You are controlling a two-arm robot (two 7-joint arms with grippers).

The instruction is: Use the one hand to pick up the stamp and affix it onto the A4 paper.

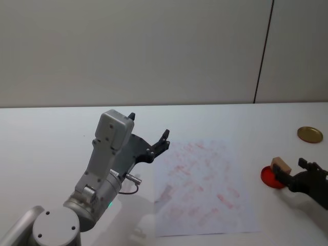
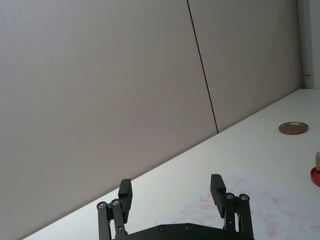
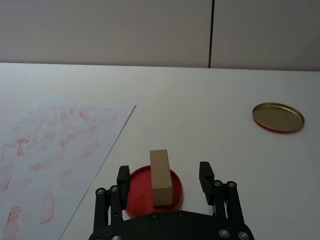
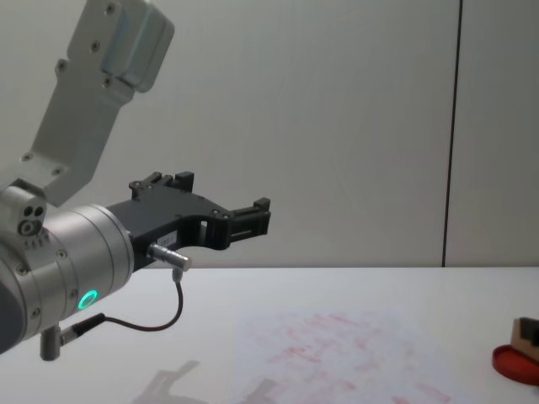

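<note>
Flanking the stamp (image 3: 160, 176), right tool (image 3: 164, 170) spread wide.

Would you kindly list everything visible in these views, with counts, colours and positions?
stamp: one, light tan wood, standing upright on the ink pad
ink pad: one, red, round, on the table right of the paper
A4 paper: one, white with faint red marks, flat mid-table
lid: one, gold, round, flat on the table beyond the ink pad
table: one, white
wall: grey panels with a dark seam, behind the table
left gripper: one, black, open, raised left of the paper
right gripper: one, black, open, fingers either side of the stamp with gaps
</note>
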